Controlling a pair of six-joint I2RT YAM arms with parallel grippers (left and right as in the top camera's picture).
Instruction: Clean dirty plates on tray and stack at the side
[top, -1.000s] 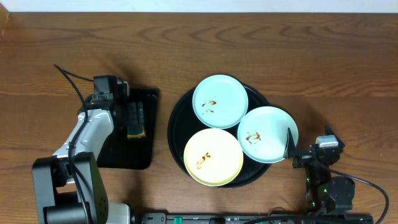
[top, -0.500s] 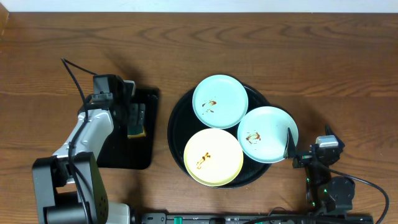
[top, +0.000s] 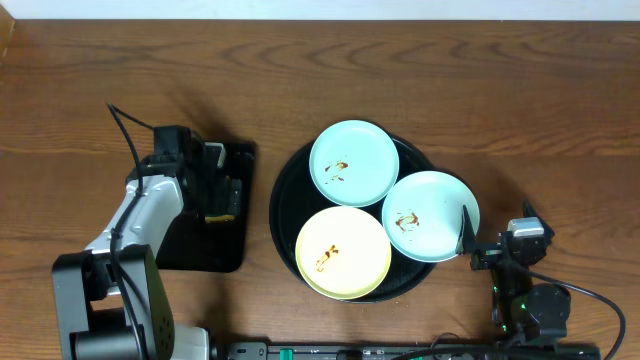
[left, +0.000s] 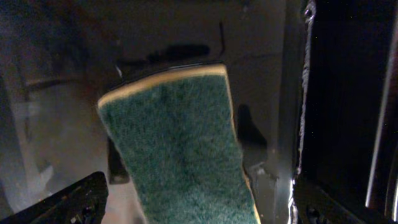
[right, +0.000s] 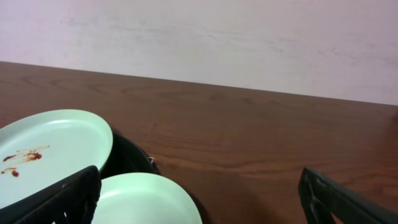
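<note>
**Sponge to be gripped before any plate is wiped**

The left gripper (top: 214, 190) is held over the small rectangular black tray (top: 205, 255) at the left of the table (top: 500, 80), its jaws spread wide and nothing gripped. In the left wrist view the sponge (left: 177, 155), green scouring face up over a yellow body, is seen lying between the two fingertips. Whether either pad touches its side cannot be told in that dim, close picture. The right gripper (right: 199, 200) is held raised at the right, jaws also wide apart and empty, just beside the nearer blue plate.

The three plates are all on the round black tray (top: 283, 195): one pale blue plate (top: 355, 162) at the far side, a second pale blue plate (top: 430, 215) overhanging the right rim, and the pale yellow plate (top: 343, 252) at the near side. Each is marked with a brown smear, so no cleaning is judged to have been done and nothing is stacked at the side.

The step in hand is judged to be the pick-up of the sponge. It would be done best if the jaws were centred across the sponge's narrow width, lowered until the pads reach well down the yellow body, and closed only firmly enough to hold it without crushing. The scouring face should be kept level for wiping, and the tray wall close by should be avoided.
</note>
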